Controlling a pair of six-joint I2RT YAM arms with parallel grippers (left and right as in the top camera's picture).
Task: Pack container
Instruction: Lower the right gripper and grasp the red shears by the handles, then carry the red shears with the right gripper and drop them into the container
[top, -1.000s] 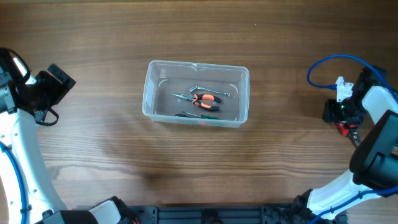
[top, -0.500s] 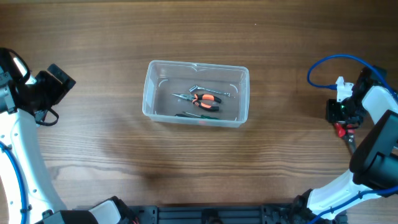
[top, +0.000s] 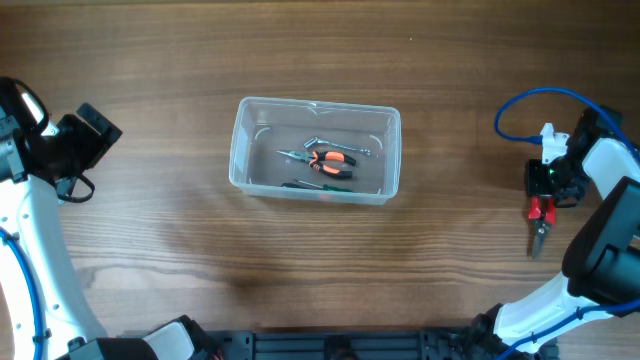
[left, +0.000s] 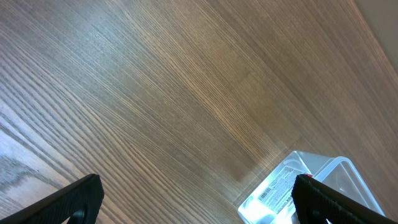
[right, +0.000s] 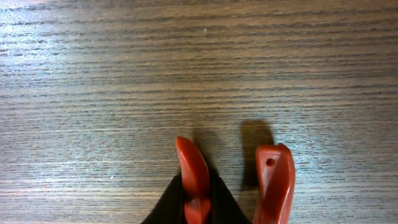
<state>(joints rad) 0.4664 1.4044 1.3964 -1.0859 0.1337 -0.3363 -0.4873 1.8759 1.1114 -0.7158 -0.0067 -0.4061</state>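
The red-handled pliers (right: 273, 180) run off the bottom edge of my right wrist view. Only the two handle ends show, and the black shape between them is cut off too. My right fingers are that black shape. From overhead my right gripper (top: 543, 198) is a dark lump over the pliers' top, and it clasps them. My left gripper (left: 199, 199) shows only two dark fingertips (left: 78, 196) at the bottom corners of its wrist view — the container (left: 339, 171) there is clipped to one corner, its label too blurred to read. Overhead, the slim dark tool (top: 315, 186) by the container's near wall is too small to name.
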